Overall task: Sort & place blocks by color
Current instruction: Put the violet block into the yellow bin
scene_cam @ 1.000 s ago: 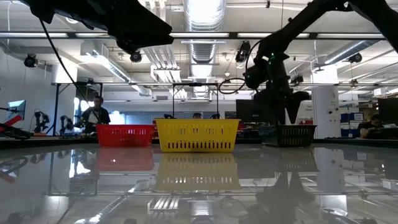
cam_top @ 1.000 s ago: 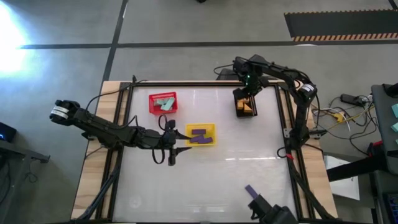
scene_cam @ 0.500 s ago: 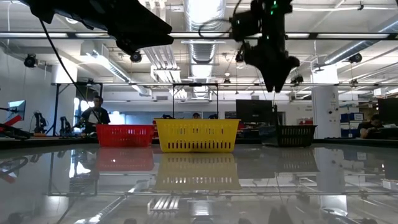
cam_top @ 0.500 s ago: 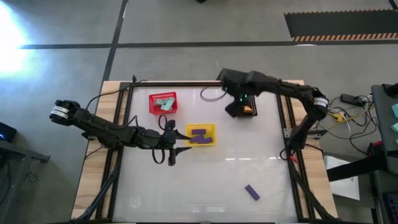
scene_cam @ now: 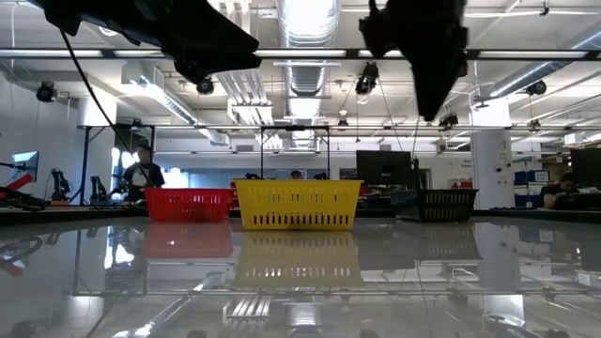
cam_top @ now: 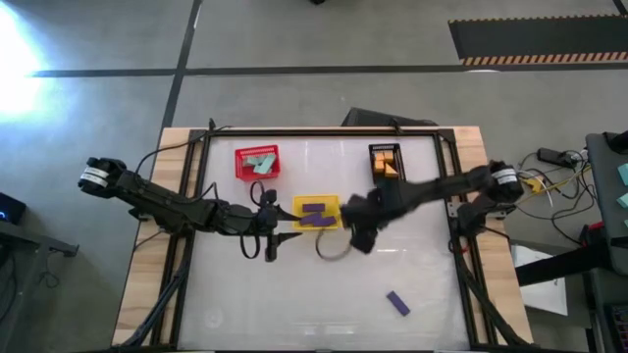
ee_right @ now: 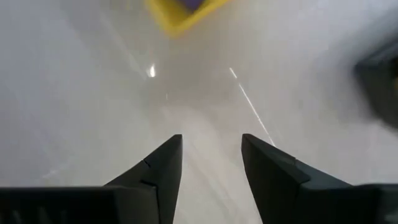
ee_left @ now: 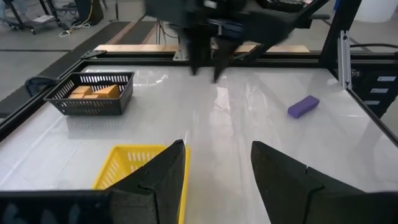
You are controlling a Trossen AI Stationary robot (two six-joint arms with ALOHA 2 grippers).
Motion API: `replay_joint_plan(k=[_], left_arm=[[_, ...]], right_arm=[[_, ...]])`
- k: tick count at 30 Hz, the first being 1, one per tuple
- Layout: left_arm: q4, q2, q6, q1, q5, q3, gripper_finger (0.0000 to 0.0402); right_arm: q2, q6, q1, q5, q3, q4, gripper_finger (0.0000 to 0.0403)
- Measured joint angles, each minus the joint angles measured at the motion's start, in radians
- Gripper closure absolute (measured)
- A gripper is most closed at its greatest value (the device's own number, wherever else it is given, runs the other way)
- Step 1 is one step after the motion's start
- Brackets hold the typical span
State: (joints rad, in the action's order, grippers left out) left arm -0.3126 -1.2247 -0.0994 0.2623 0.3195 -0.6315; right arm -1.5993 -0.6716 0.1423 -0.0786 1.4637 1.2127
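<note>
On the glossy white counter (cam_top: 294, 294) the blocks are small solid pieces in three colours. Teal-green ones (cam_top: 259, 162) lie heaped in the red basket (cam_top: 240, 154) near the far left, flat purple bars (cam_top: 316, 213) lie in the yellow basket (cam_top: 332, 201) near the middle, and orange chunks (cam_top: 386, 165) with squared faces fill the black basket (cam_top: 374, 149) at the far right. One purple bar (cam_top: 396, 303), a short slab with rounded edges, lies alone and slanted on the near part of the counter, well apart from all three baskets. The right end effector (cam_top: 355, 236) hangs above the counter just beside the yellow basket's right side, its two dark fingers (ee_right: 163, 168) parted with nothing between them. The left end effector (cam_top: 272, 249) sits just left of the yellow basket, raised off the counter, its fingers (ee_left: 160, 179) also spread and empty, with the basket's corner showing past them.
</note>
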Motion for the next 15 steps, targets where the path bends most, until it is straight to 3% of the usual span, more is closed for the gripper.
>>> replay_joint_plan(k=[8, 15], left_arm=[[0.017, 0.0, 0.0, 0.0, 0.0, 0.0, 0.0233], [0.017, 0.0, 0.0, 0.0, 0.0, 0.0, 0.0233]], right_arm=[[-0.001, -0.276, 0.204, 0.032, -0.114, 0.002, 0.0257], [0.002, -0.542, 0.361, 0.099, -0.197, -0.014, 0.0237]])
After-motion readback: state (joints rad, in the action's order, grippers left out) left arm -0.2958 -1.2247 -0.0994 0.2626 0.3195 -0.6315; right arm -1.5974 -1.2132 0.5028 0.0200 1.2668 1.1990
